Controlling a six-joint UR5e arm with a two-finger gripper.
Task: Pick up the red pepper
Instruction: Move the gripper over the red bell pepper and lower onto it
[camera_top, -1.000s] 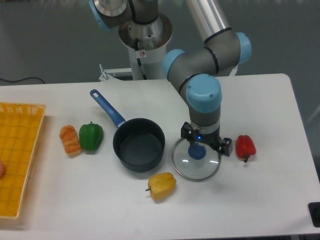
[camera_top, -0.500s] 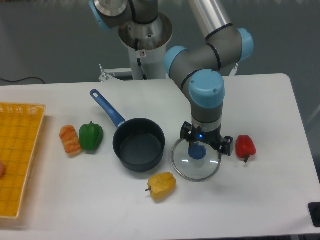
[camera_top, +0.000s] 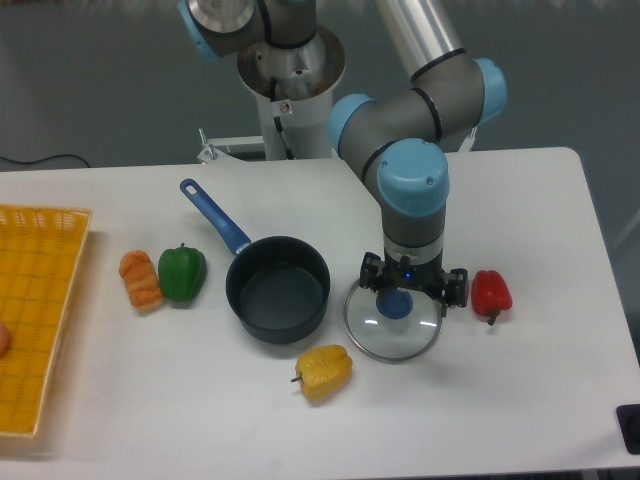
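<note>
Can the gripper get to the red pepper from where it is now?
Probably yes. The gripper hangs over the glass lid, and the red pepper lies just beside it on bare table, with nothing between them or over it.

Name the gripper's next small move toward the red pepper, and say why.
Probably shift toward the red pepper at its current height. The gripper hangs over the glass lid, beside the pepper rather than above it, and the pepper lies untouched on the table.

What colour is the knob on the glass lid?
Blue; the knob on the glass lid shows in the fixed camera view.
</note>
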